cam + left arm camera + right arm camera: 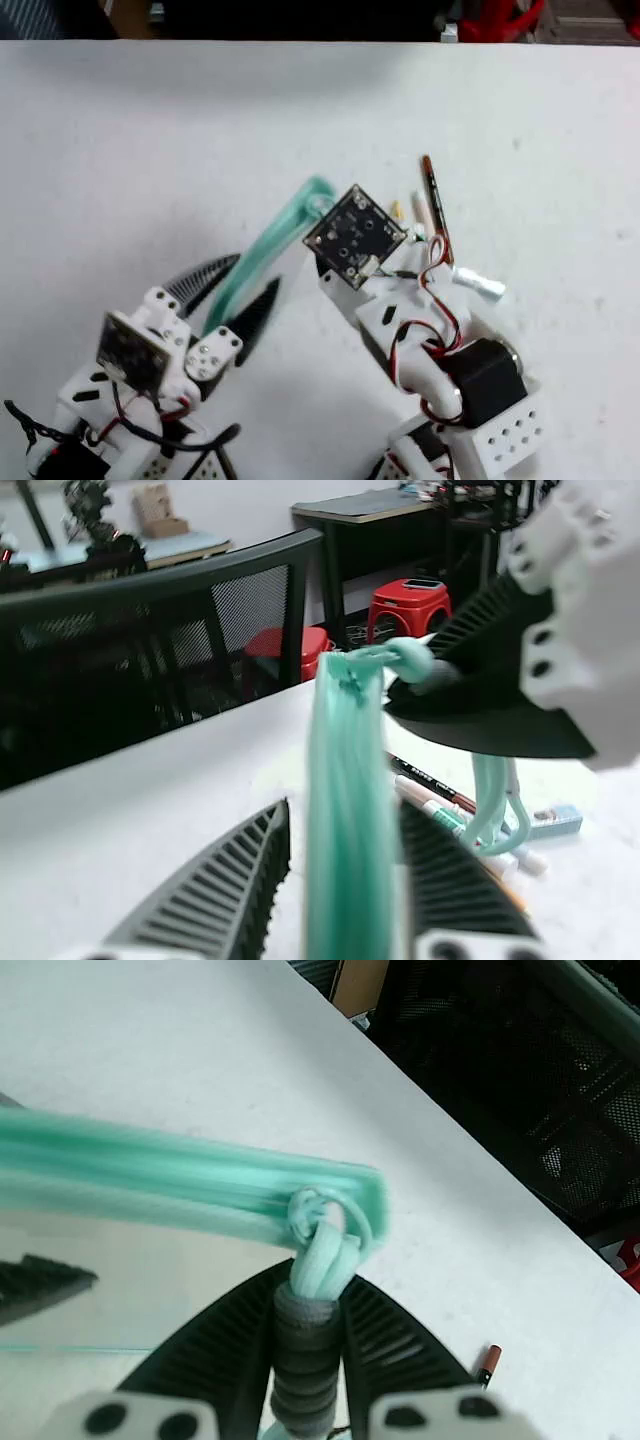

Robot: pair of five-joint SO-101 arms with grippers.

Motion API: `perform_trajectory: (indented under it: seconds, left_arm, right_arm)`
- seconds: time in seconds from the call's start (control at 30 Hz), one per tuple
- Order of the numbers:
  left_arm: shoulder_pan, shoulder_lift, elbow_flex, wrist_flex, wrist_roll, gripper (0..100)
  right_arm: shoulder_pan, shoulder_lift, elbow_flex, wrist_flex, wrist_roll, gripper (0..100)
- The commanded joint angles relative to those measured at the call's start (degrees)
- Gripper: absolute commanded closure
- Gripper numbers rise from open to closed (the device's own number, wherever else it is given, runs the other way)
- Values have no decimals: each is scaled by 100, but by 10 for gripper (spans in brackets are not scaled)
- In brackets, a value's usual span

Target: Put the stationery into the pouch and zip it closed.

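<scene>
The teal pouch point(262, 252) stands on its edge, running diagonally across the table point(120, 150). My left gripper point(228, 298) is open and straddles the pouch's near end, one black finger point(225, 895) on each side of the teal edge point(345, 810). My right gripper point(305, 1360) is at the far end, shut on the grey zipper pull point(303, 1345), which hangs from a teal cord loop point(325, 1245). Several pens and markers point(436, 210) lie loose on the table beside the right arm, and the pens point(470, 825) also lie beyond the pouch in the left wrist view.
A small blue-and-white box point(478, 284) lies to the right of the right arm's wrist. A red-brown pen end point(487, 1360) lies near the right gripper. The table's far edge point(300, 42) borders a dark floor with chairs and red stools point(410, 605).
</scene>
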Motion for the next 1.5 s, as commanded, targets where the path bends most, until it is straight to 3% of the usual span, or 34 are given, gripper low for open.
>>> perform_trajectory:
  seconds: [0.0,0.27,0.5,0.67,0.87,0.93,1.13,1.47]
  left_arm:
    - [-462,-4,105,18,290,733]
    - [-541,-4,580,-352,237,732]
    - [-453,-4,1811,-2022,44,737]
    - [-400,-4,2066,-2585,-202,789]
    - [-277,-4,2004,-2022,-264,933]
    - [-31,-4,1829,-1688,-677,984]
    - [330,-4,1785,-1415,-923,979]
    - [136,-4,1749,-1407,-932,979]
  right_arm:
    - [-40,-4,-62,-110,-246,981]
    - [-40,-4,-62,-224,-624,981]
    - [163,4,-35,-180,-624,981]
    - [171,4,-35,-127,-624,981]
    - [180,4,-35,-145,-624,981]
    - [180,4,-62,-154,-624,981]
    - [-31,-13,-255,31,-589,981]
    - [-2026,-57,-598,1051,-571,981]
